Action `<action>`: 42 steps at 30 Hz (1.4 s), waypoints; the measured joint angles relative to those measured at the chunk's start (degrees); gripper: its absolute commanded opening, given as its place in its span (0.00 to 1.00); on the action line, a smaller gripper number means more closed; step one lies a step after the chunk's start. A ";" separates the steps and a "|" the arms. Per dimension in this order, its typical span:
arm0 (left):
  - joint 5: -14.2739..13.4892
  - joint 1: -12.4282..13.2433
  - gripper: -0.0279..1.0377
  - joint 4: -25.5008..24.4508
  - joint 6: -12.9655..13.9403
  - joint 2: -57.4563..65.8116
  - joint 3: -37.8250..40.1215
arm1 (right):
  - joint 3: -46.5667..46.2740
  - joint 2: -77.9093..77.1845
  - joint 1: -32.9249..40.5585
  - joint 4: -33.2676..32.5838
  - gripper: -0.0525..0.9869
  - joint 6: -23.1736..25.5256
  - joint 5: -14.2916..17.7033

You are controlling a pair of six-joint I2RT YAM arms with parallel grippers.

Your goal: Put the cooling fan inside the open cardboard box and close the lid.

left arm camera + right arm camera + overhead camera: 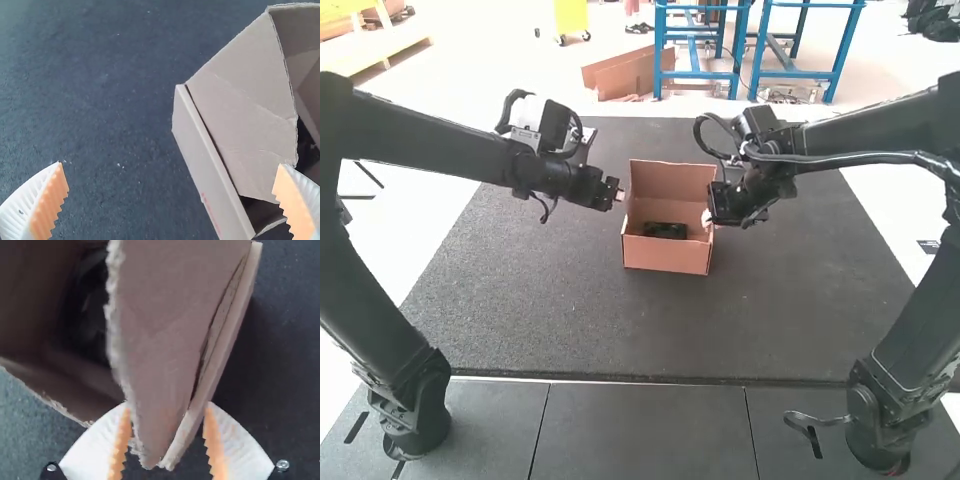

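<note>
Opening my right jaws around the right side flap [170,340] of the box [667,252]; my left jaws hang spread wide just beside its left wall. The cooling fan [667,231] lies inside.

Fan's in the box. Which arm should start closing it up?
Probably right: the right end effector is on the right side flap of the box, while the left end effector hangs open beside the box, holding nothing.

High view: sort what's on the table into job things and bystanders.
Job: box; fan inside it; left gripper, open beside the box; right gripper, opening around a side wall.
Lying about: mat underneath.
</note>
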 measured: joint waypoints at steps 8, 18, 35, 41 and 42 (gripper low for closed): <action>-0.98 0.00 0.94 -0.13 0.00 -3.13 0.20 | 1.97 -1.77 -3.32 -1.33 0.93 0.59 -0.15; -6.51 0.52 0.94 3.63 0.00 1.73 11.15 | 1.92 -7.34 -9.31 3.91 0.93 0.76 0.81; -7.82 -1.44 0.94 4.63 0.00 12.72 22.23 | 1.92 -8.41 -13.99 8.37 0.93 1.42 5.68; -7.78 -3.82 0.94 5.14 0.00 15.10 22.23 | 1.90 -8.44 -16.48 8.41 0.93 1.81 5.70; -7.78 -4.15 0.94 5.14 0.00 15.45 22.23 | 1.90 -8.41 -16.87 8.41 0.93 1.88 5.70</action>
